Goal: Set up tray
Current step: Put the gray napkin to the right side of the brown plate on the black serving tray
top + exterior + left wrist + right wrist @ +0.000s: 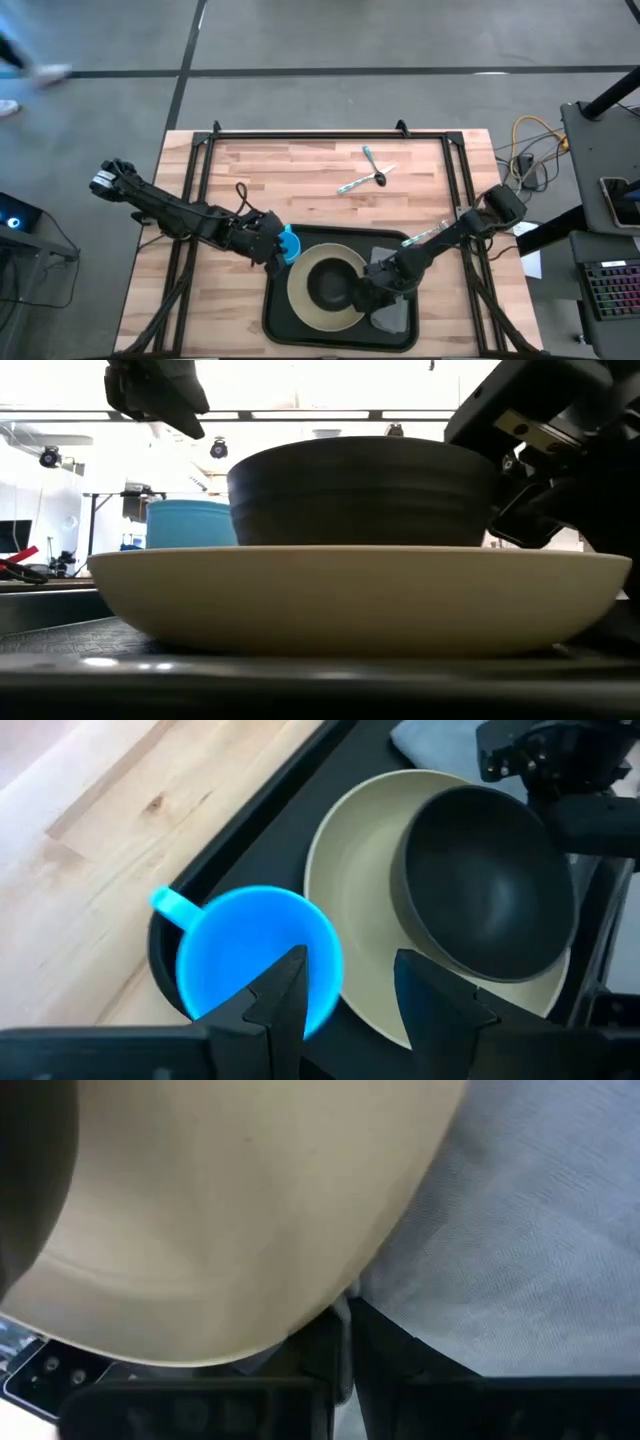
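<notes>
Pale wooden tabletop (300, 170) carries everything. At the tray's 10 o'clock corner the left gripper (345, 990), fingers spread, hovers over the blue cup (288, 244). The right gripper (372, 283) sits at the cream plate's (300, 290) 3 o'clock rim; whether it pinches cannot be told. The dark bowl (330, 285) rests on the plate. The tray (275, 310) lies long axis 9-to-3, with the grey napkin (392, 318) inside.

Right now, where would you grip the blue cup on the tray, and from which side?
Take the blue cup by its rim from straight above, on the side away from the plate. It stands upright with its mouth open, its small handle points toward the tray edge, and the left gripper hovers open over it.
</notes>
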